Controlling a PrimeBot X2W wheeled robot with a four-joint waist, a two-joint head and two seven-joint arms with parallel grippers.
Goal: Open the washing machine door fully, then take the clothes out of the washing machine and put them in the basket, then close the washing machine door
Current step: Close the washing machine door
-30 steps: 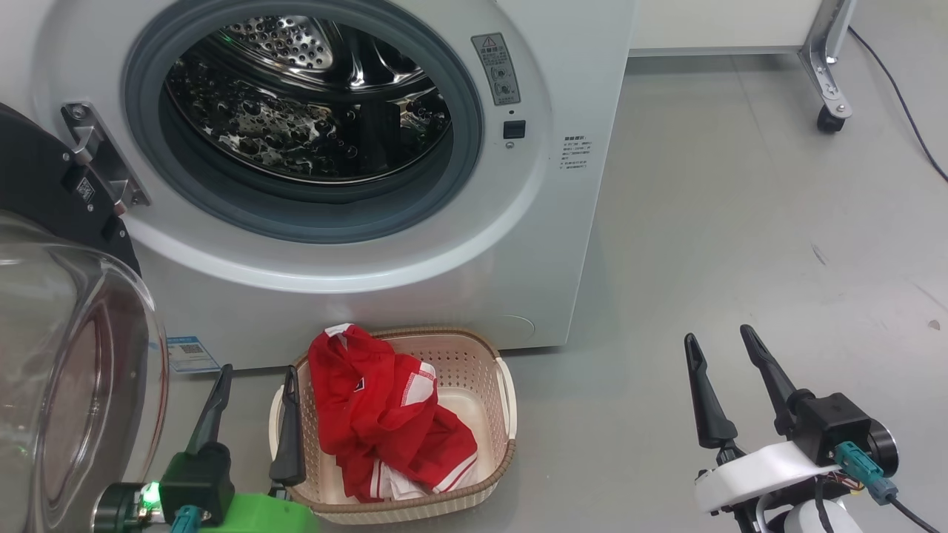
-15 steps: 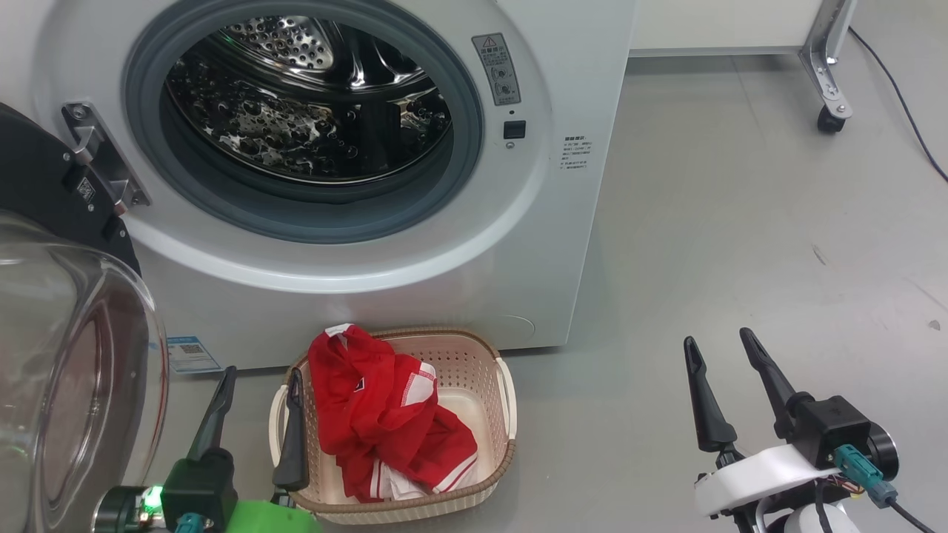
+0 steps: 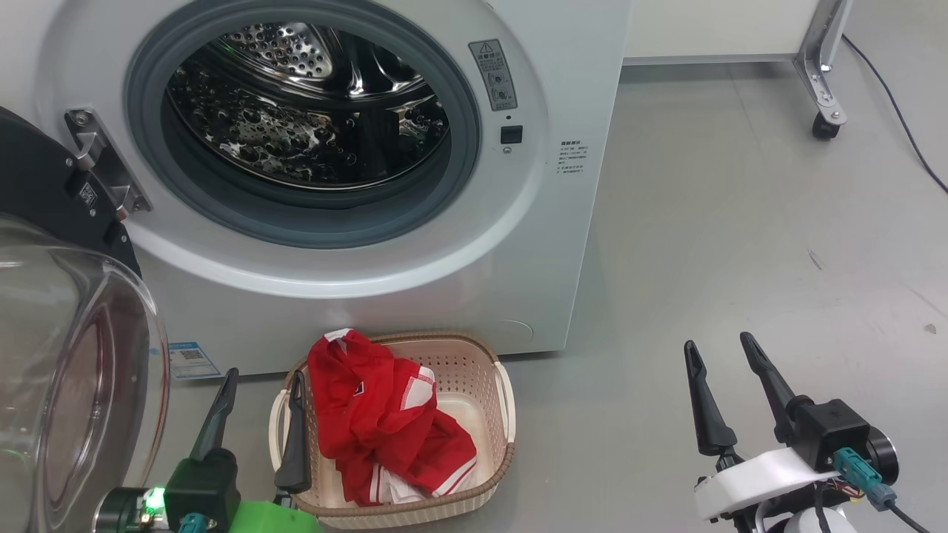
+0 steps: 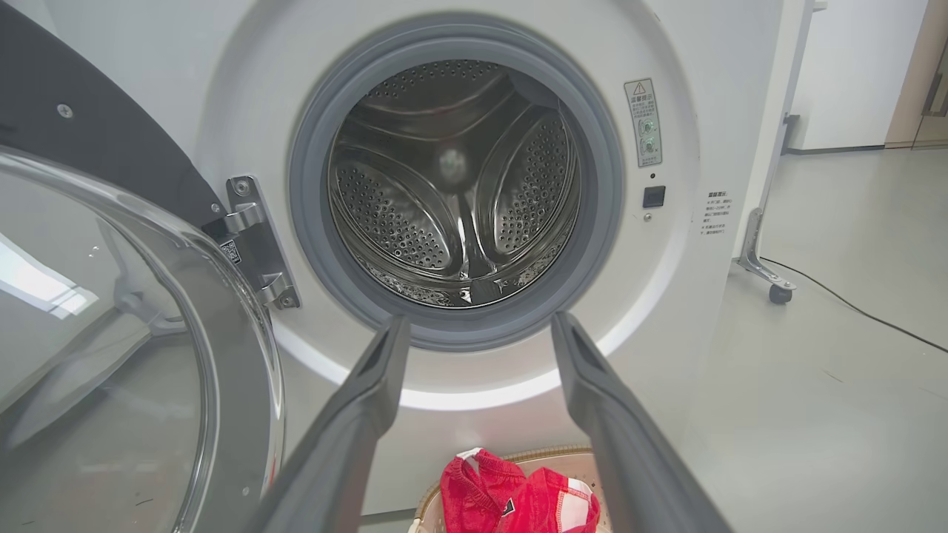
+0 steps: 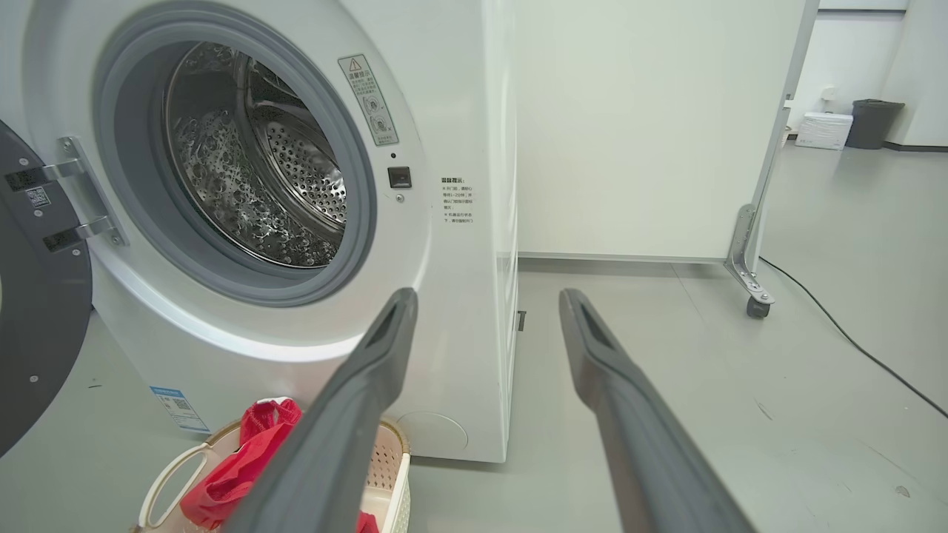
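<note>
Since a second ago: the whole head view has slid a little, machine and floor alike, so that is a camera move. The things keep their places, and both grippers sit about where they were.

Left gripper (image 3: 265,374): fingers apart, nothing between them, low at the left, with its inner finger over the left handle of the basket (image 3: 474,348). Right gripper (image 3: 718,340): fingers apart, empty, over bare floor well to the right of the machine.

The clothes (image 3: 370,414) lie heaped in the basket, red cloth riding up over its rear-left rim. The basket stands on the floor just before the washing machine (image 3: 548,222), below the opening. The drum (image 3: 296,133) looks empty in the left wrist view, though its near lower lip is hidden there. The washing machine door (image 3: 74,355) is swung wide at the left on its hinge (image 3: 104,159), glass bowl facing out.

Judgement: unloading looks done, and closing the door remains.

Risks:
- The left gripper is close beside the glass bowl, so a careless reach may strike the glass instead of the black rim.
- The inner finger may hook the basket handle and drag the basket.
- The raised cloth might catch the door's lower edge on the swing.
- A weak push leaves the latch unengaged.
</note>
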